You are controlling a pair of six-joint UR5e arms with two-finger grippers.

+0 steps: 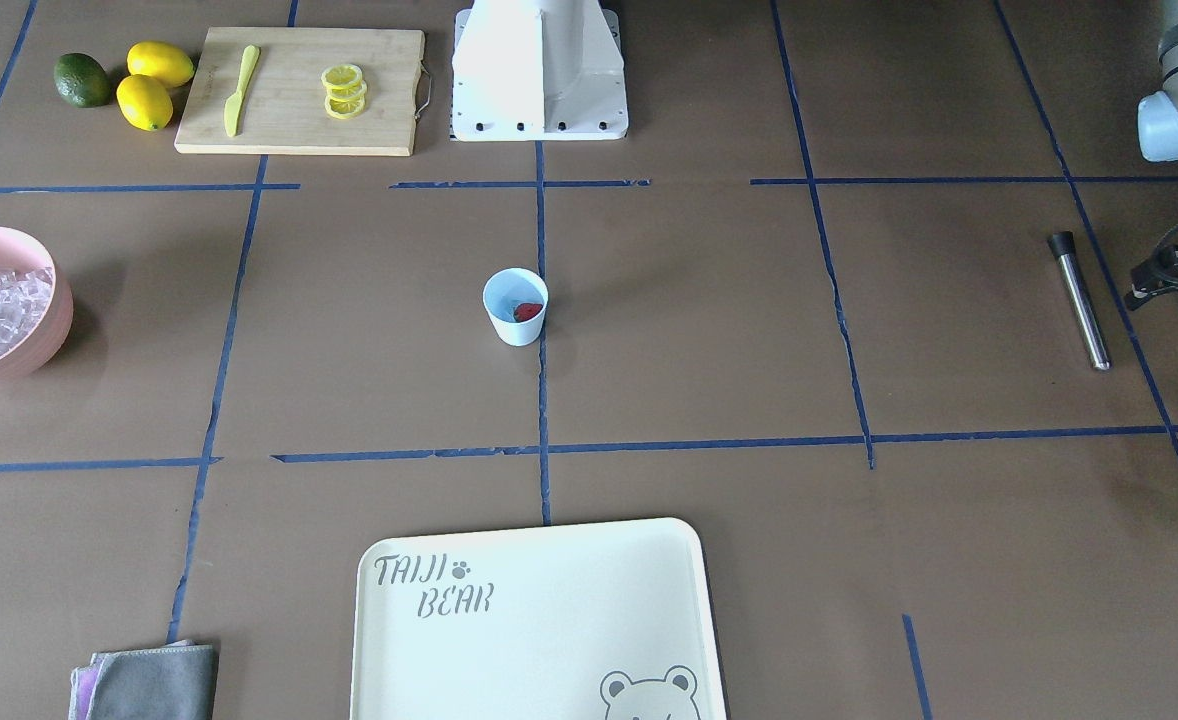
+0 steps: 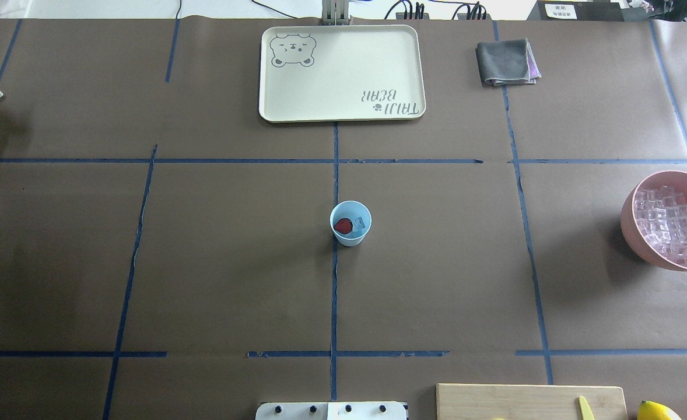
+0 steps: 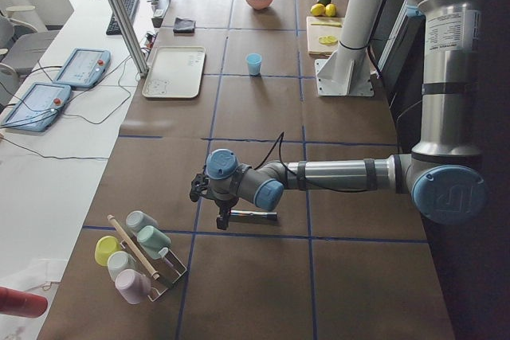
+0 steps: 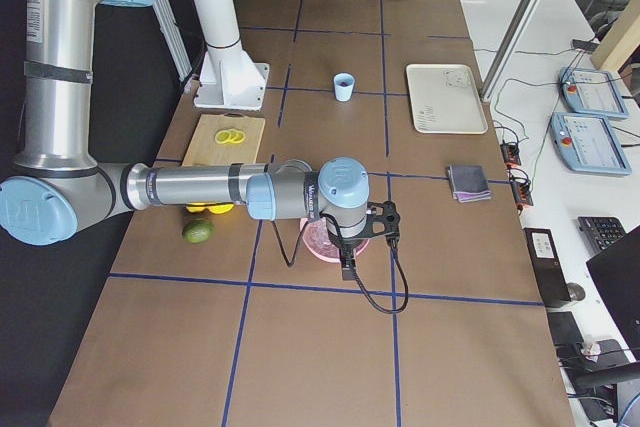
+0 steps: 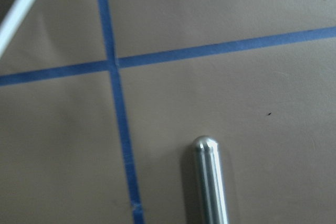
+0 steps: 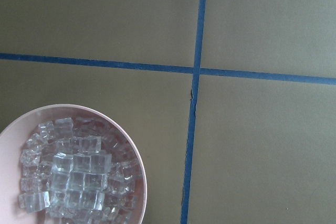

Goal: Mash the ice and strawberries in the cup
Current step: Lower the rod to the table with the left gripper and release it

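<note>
The light-blue cup stands upright at the table's middle, also in the overhead view. A red strawberry and a clear ice cube lie inside it. More ice is heaped in the pink bowl. A steel muddler lies flat on the table; its rounded end shows in the left wrist view. My left gripper hangs just above the muddler. My right gripper hangs over the pink bowl. Both grippers are open.
A cream tray and a grey cloth lie at the far side. A cutting board holds lemon slices and a yellow knife, with lemons and a green fruit beside it. A cup rack stands near the left arm.
</note>
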